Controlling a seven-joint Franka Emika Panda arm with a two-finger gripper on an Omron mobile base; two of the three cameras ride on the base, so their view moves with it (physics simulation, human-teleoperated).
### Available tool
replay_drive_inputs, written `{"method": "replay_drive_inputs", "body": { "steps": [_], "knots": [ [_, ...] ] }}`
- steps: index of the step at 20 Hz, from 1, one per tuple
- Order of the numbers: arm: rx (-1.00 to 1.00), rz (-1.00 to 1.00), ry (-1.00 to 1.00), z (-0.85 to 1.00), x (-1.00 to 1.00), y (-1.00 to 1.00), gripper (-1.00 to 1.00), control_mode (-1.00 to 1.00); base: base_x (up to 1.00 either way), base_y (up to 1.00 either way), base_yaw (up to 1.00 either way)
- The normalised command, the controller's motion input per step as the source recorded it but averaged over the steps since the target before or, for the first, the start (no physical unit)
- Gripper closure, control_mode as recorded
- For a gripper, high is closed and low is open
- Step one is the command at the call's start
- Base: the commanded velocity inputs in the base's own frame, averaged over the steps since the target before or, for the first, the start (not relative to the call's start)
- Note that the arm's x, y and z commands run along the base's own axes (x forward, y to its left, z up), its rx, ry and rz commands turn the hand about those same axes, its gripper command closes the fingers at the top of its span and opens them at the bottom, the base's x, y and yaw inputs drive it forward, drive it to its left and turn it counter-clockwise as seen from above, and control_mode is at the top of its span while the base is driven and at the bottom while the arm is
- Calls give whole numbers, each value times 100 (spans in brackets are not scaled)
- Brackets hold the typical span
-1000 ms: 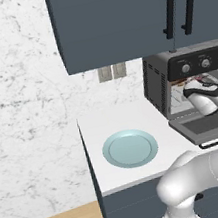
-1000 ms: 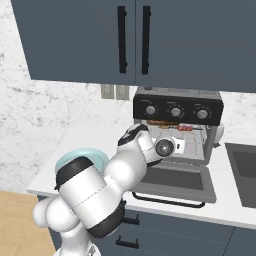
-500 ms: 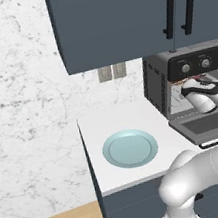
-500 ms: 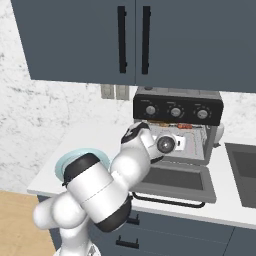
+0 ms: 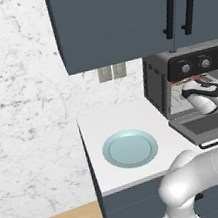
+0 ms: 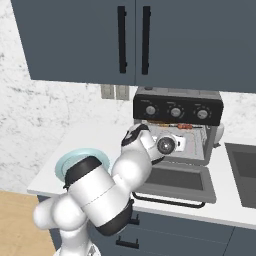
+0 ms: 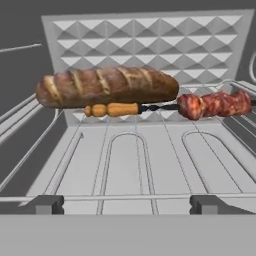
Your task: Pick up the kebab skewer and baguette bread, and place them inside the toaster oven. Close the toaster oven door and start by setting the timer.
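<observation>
The toaster oven [image 6: 177,107] stands on the counter with its door [image 6: 175,180] dropped flat. Inside, on the wire rack [image 7: 125,160], the baguette bread [image 7: 105,85] lies at the back left. The kebab skewer [image 7: 200,105] rests just in front of it, its meat chunks to the right and its orange handle under the loaf. My gripper [image 7: 127,205] is open at the mouth of the oven, above the lowered door, with nothing between its fingertips [image 7: 47,204]. The hand [image 5: 203,97] hovers in front of the cavity.
A light blue plate [image 5: 129,148] lies on the white counter left of the oven. Dark blue wall cabinets [image 6: 135,40] hang close above the oven. A sink [image 6: 242,170] lies to the right. The oven's black knob panel [image 6: 175,111] runs above the cavity.
The arm's elbow has swung slightly to the right while the hand stays almost still at the oven's mouth. The gripper stays open; the bread has not moved, but the skewer has shifted slightly deeper into the oven.
</observation>
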Motion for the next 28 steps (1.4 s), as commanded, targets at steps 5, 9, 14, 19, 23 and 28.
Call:
{"method": "replay_drive_inputs", "body": {
  "steps": [5,9,14,19,23,28],
  "knots": [
    [0,-1,-1,14,-67,-1,-100,-100,0,0,0],
    [0,-5,0,35,-94,-12,-100,-100,0,0,0],
    [0,-4,1,43,-85,-36,-100,-100,0,0,0],
    [0,0,6,15,-67,-62,-100,-100,0,0,0],
    [0,0,6,-7,-76,-55,-100,-100,0,0,0],
    [0,0,4,-27,-69,-29,-100,-100,0,0,0]
  ]
}}
